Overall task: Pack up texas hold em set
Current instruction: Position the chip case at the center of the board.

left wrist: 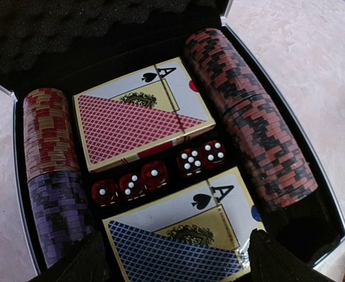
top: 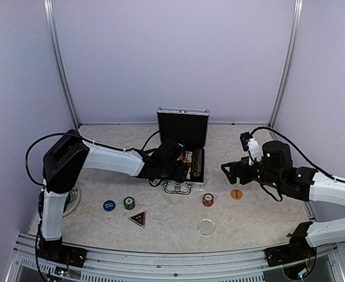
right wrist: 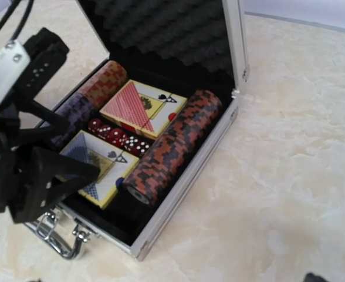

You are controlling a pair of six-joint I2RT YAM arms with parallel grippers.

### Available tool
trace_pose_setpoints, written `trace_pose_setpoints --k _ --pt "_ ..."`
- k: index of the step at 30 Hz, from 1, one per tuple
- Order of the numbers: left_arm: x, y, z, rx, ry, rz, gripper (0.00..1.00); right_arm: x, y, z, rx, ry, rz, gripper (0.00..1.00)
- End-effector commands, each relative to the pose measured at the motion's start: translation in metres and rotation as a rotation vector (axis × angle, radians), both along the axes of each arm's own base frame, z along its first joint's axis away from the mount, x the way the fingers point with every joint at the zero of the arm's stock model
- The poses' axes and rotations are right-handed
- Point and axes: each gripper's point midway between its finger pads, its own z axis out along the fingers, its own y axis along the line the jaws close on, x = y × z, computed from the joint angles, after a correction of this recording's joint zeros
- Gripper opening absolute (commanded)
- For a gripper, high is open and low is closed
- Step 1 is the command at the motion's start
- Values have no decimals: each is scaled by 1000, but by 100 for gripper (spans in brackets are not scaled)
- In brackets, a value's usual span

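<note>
You have a pale, marbled table top [top: 266, 217] filling the lower half of the overhead view. Low and right of centre, a small clear round dish [top: 206, 227] lies flat on it. Plain lilac walls [top: 172, 59] close off the back and both sides. A metal post [top: 60, 64] stands at upper left and a second post [top: 287, 64] at upper right. A ribbed metal rail [top: 172, 261] runs along the bottom edge.

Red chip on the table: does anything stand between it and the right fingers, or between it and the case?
Nothing visible stands between the red chip and the right gripper; only table lies between them. The case is open, but the left gripper hangs over its inside, close to the free gap in the chip row.
</note>
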Motion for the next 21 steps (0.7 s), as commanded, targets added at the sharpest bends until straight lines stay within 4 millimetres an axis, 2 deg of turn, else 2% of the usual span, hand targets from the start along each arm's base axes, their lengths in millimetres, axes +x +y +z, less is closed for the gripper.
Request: trace_pose_setpoints --k 1,9,11,15,21 --pt "13 -8 -6 -17 1 -9 81 -1 -1 -5 3 16 -16 96" --pt "10 -3 -46 49 66 5 74 2 1 -11 -6 28 -17 96" --pt "8 -1 -52 54 75 6 72 1 2 -13 -10 36 -11 96" --pt "9 5 -44 47 58 21 70 2 3 -17 -8 50 -15 96" --pt "19 19 0 0 -11 87 69 1 3 -14 3 54 -16 96"
